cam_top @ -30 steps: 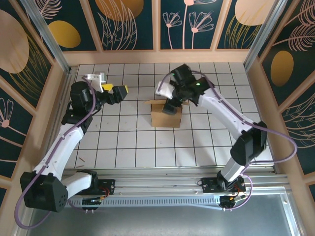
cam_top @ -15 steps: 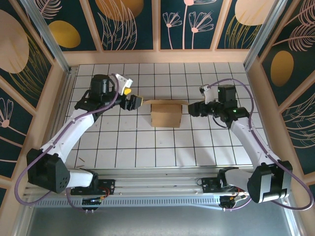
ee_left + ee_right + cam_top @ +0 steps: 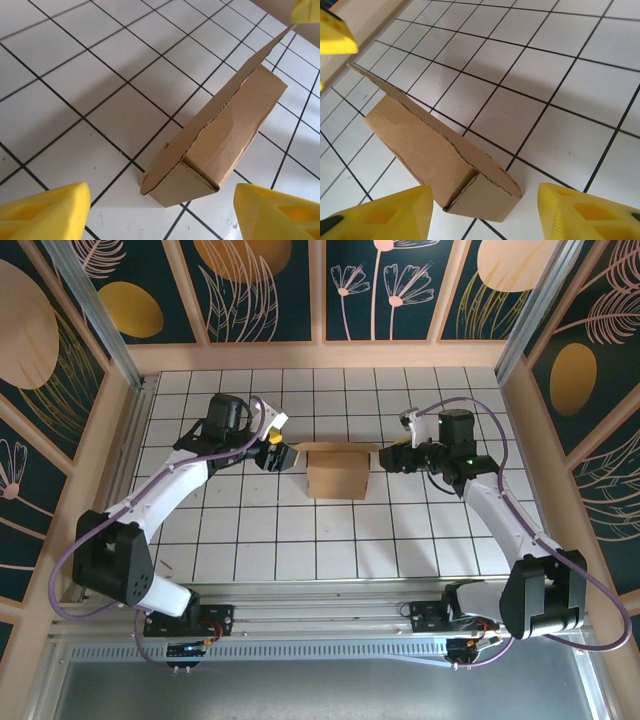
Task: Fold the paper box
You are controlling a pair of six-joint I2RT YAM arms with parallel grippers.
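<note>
**Box** (image 3: 337, 475). Plain brown cardboard, unmarked, a shallow squarish body. It sits flat on the counter (image 3: 250, 530), about mid-surface. One long flap (image 3: 336, 447) rises from its far edge, tilted, and overhangs the body at both ends. In the left wrist view the flap's torn, uneven edge runs the length of the body and ends in a rounded tab at the near corner. The right wrist view shows the same from the opposite end.

**Left end effector** (image 3: 280, 455). At the box's left side, level with the flap's left tip and pointing toward it. Its jaws are wide apart. The yellow pads (image 3: 45, 210) sit at the two lower corners of the left wrist view, with the box's near end ahead of the gap and clear of both pads. Nothing is held. From above it cannot be told whether a fingertip touches the flap tip.

**Right end effector** (image 3: 388, 459). At the box's right side, just beside the flap's right tip, facing the left one across the box. Its jaws are apart, with a yellow pad (image 3: 590, 215) on either side of the box's end and nothing gripped.

**Counter.** White tiles with black grid lines. The box casts a soft shadow on its far side.

**Walls** (image 3: 270, 290). Beyond the box, dark panels with painted leaves and flowers in pale wooden frames.
</note>
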